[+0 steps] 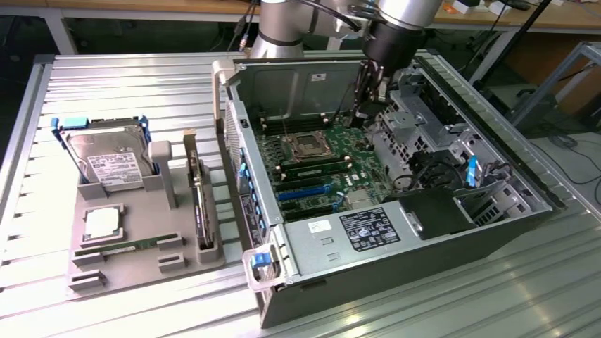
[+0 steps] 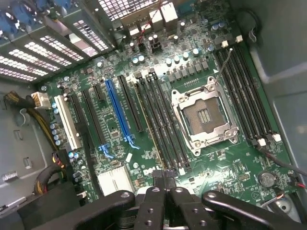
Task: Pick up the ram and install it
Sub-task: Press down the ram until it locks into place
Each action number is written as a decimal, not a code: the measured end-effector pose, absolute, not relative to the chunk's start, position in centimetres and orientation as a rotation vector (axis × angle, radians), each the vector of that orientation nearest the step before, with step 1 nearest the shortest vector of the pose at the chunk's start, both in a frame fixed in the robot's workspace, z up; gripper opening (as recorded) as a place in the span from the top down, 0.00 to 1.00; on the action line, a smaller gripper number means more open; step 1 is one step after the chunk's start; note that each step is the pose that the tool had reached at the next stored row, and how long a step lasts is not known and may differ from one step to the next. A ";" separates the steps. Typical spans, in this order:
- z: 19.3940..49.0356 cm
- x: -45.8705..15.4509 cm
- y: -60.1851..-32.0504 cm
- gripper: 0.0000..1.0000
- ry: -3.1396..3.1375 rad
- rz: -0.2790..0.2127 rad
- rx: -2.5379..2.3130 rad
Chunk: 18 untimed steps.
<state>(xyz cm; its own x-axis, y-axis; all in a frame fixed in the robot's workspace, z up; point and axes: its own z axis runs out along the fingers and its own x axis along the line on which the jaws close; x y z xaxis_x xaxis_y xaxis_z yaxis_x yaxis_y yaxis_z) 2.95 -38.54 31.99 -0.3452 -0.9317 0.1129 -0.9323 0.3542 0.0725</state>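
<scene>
No legible text on the case label [image 1: 374, 228] or hard drive [image 1: 111, 163]

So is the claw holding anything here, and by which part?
Nothing is held. The claw is shut with nothing in it, above the motherboard inside the computer case. One memory stick lies in the tray.
</scene>
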 end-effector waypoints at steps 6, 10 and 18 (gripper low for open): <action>32.0 2.9 -38.5 0.90 -2.514 0.001 1.681; 31.9 2.9 -38.5 0.90 -2.558 -0.005 1.617; 31.9 3.0 -38.5 0.90 -2.676 -0.034 1.443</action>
